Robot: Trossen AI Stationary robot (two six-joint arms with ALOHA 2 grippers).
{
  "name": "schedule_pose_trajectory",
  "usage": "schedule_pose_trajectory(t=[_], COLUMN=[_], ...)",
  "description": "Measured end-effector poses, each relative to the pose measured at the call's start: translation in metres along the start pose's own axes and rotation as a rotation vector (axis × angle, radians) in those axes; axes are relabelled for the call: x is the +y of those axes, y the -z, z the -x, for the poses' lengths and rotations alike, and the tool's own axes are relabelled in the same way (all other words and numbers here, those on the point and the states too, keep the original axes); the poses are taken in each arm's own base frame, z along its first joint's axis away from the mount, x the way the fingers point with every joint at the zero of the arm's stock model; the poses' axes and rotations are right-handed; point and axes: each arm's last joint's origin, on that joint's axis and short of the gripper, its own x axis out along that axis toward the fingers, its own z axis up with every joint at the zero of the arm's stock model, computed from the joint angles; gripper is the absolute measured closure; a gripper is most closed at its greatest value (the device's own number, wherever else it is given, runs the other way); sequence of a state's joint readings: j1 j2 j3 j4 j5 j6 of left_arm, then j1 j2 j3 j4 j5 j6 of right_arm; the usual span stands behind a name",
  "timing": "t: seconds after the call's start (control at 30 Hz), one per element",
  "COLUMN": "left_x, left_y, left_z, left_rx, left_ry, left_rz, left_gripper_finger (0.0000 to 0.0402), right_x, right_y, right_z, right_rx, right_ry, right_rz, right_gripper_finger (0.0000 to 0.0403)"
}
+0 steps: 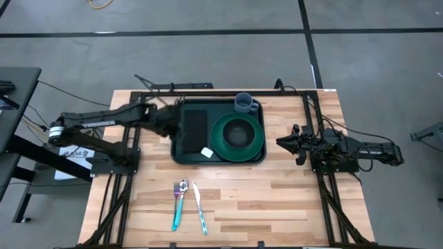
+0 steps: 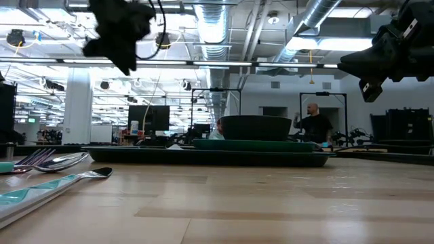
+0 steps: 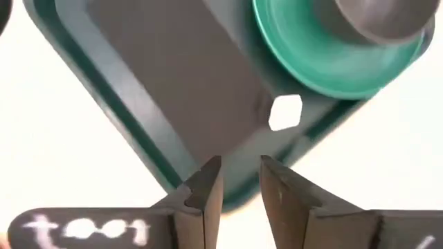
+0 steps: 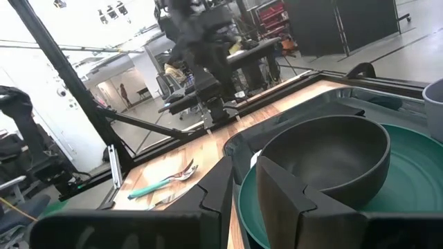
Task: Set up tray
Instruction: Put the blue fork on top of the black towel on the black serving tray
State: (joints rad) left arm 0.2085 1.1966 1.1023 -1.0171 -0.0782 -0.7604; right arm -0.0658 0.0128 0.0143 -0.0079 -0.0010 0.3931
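The dark green tray (image 1: 181,153) lies flat on the middle of the table, nearer the far edge. It carries a flat black rectangle (image 1: 195,128), a round green plate (image 1: 220,140) with a dark bowl (image 1: 239,131) on it, a grey cup (image 1: 243,102) in its far right corner, and a small white piece (image 1: 207,151). My left gripper (image 3: 239,181) hovers above the tray's left part, fingers a little apart, touching nothing; the low view shows the left gripper (image 2: 122,34) well above the table. My right gripper (image 4: 243,185) waits just right of the tray, narrowly open, level with the bowl (image 4: 325,162).
A spoon and fork (image 1: 180,200) and a knife (image 1: 199,207), all with teal handles, lie on the wood near the table's near edge, in front of the tray. Bare wood (image 1: 291,200) shows to the near right. A person (image 2: 315,125) stands in the room far behind.
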Motion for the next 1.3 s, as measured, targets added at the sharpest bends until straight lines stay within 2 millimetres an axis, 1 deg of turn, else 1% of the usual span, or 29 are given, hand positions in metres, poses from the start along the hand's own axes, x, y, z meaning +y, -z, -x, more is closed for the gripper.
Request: schedule_pose_trajectory(t=[0.2,0.4,0.5,0.57,0.7,0.83,0.97,1.13,1.2,1.3], left_x=[-0.021,-0.043,-0.053,-0.060,-0.073,-0.086,-0.100,-0.116,-0.120,-0.121], left_y=[0.043,0.086,0.108,0.122,0.146,0.162,0.174,0.184,0.187,0.190], left_z=[0.011,0.020,0.022,0.019,0.007,-0.014,-0.038,-0.066,-0.074,-0.079], left_rx=[0.066,0.091,0.110,0.129,0.169,0.238,0.314,0.340,0.344,0.372], left_ry=[-0.042,-0.019,-0.015,-0.029,-0.087,-0.152,-0.181,-0.158,-0.164,-0.200], left_rz=[0.084,0.149,0.154,0.136,0.129,0.113,0.112,0.165,0.211,0.283], left_gripper_finger=[0.0317,0.0317,0.0317,0.0317,0.0317,0.0317,0.0317,0.0317,0.0317,0.0317], right_x=[0.000,0.000,0.000,0.000,0.000,0.000,0.000,0.000,0.000,0.000], right_y=[0.000,0.000,0.000,0.000,0.000,0.000,0.000,0.000,0.000,0.000], right_z=[0.000,0.000,0.000,0.000,0.000,0.000,0.000,0.000,0.000,0.000], right_rx=[0.000,0.000,0.000,0.000,0.000,0.000,0.000,0.000,0.000,0.000], right_ry=[0.000,0.000,0.000,0.000,0.000,0.000,0.000,0.000,0.000,0.000], right_rz=[0.000,0.000,0.000,0.000,0.000,0.000,0.000,0.000,0.000,0.000], right_gripper_finger=[0.0344,0.0344,0.0344,0.0344,0.0344,0.0344,0.0344,0.0344,0.0344,0.0344])
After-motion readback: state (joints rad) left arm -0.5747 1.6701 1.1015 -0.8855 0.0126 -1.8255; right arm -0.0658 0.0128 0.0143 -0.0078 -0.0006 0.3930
